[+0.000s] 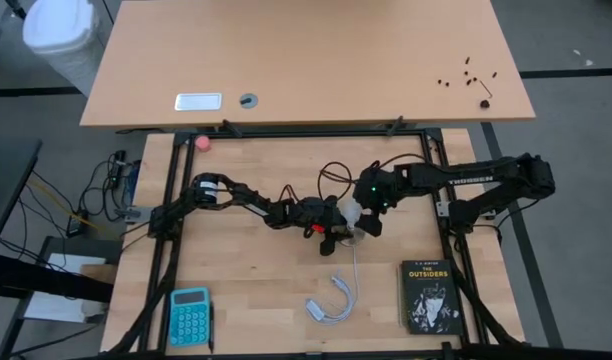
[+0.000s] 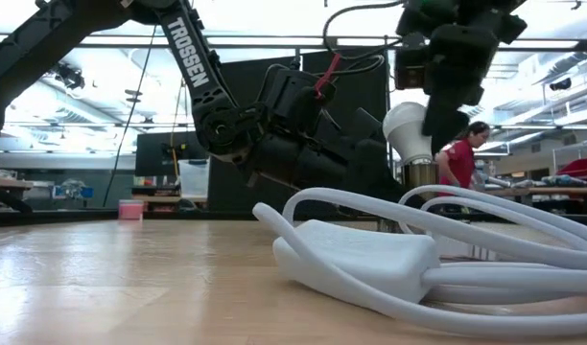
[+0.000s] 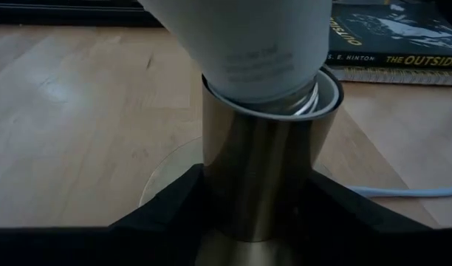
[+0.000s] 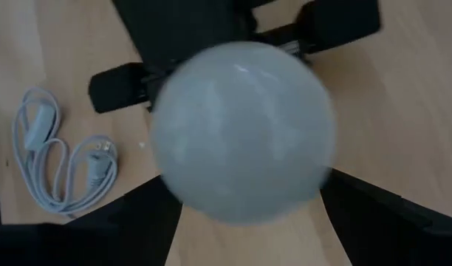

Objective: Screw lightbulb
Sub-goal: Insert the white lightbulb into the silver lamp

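The white lightbulb (image 2: 406,127) stands with its screw base in the open top of a brass socket (image 3: 263,170). In the left wrist view it sits slightly tilted in the rim. The socket stands on its round base disc (image 3: 163,181) at mid-table. My left gripper (image 1: 336,230) reaches in from the table's left, shut on the socket's tube. My right gripper (image 1: 369,212) comes down from the right and sits around the bulb's globe (image 4: 244,129). My left gripper pinches the socket's brass tube (image 3: 211,199) between its two fingers (image 3: 163,218), low on the tube above the disc. The fingers come nearly level from the table's left. The socket stands upright on the table. My right gripper has the bulb's frosted globe (image 4: 314,170) between its two fingers, one on each side. The fingers (image 2: 443,113) slant down from above and from the table's right. The globe hides the fingertips. The bulb's narrow end sits in the socket.
A coiled white cord with a plug (image 1: 333,300) lies near the front, large in the low view (image 2: 370,259). A book (image 1: 427,296) lies front right and a blue calculator (image 1: 190,315) front left. A pink cylinder (image 1: 202,143) sits far left. A person (image 2: 459,153) stands beyond the table.
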### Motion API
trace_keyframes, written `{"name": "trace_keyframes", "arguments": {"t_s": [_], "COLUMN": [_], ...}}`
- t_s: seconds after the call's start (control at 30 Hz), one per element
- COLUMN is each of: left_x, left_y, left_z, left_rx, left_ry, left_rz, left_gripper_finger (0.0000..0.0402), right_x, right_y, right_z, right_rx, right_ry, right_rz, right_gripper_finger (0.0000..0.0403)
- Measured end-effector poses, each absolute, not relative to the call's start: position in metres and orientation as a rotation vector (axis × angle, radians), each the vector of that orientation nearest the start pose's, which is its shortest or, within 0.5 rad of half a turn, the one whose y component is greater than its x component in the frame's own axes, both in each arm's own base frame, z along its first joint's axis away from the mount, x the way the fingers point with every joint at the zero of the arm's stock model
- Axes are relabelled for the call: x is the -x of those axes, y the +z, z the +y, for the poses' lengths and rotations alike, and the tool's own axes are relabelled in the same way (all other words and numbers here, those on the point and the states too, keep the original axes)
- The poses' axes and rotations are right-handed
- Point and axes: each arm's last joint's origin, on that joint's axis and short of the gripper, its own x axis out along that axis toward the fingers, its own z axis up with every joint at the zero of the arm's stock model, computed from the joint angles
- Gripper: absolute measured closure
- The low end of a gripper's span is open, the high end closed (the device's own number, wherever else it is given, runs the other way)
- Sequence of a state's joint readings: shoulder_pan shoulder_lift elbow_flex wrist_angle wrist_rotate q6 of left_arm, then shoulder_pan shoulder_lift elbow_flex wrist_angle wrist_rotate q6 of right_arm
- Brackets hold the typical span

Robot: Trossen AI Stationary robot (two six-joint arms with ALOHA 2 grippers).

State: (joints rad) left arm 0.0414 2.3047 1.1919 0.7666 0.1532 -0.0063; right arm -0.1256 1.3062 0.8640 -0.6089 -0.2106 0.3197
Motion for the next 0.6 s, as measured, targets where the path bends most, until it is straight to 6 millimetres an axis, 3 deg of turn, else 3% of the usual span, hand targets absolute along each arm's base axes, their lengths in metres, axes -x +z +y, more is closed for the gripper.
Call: {"name": "trace_keyframes", "arguments": {"t_s": [0.37, 0.6], "left_x": [-0.449, -0.449], "left_y": [0.073, 0.073], "left_z": [0.014, 0.014], "left_rx": [0.044, 0.060], "left_ry": [-0.109, -0.106], "left_rz": [0.355, 0.361], "left_gripper_finger": [0.0198, 0.0198], "right_x": [-0.290, -0.305], "right_y": [0.231, 0.239], "right_z": [-0.025, -0.025], "right_rx": [-0.406, -0.373], "right_ry": [-0.034, -0.010], "right_rz": [1.255, 1.357], "right_gripper_finger": [0.0080, 0.0080]}}
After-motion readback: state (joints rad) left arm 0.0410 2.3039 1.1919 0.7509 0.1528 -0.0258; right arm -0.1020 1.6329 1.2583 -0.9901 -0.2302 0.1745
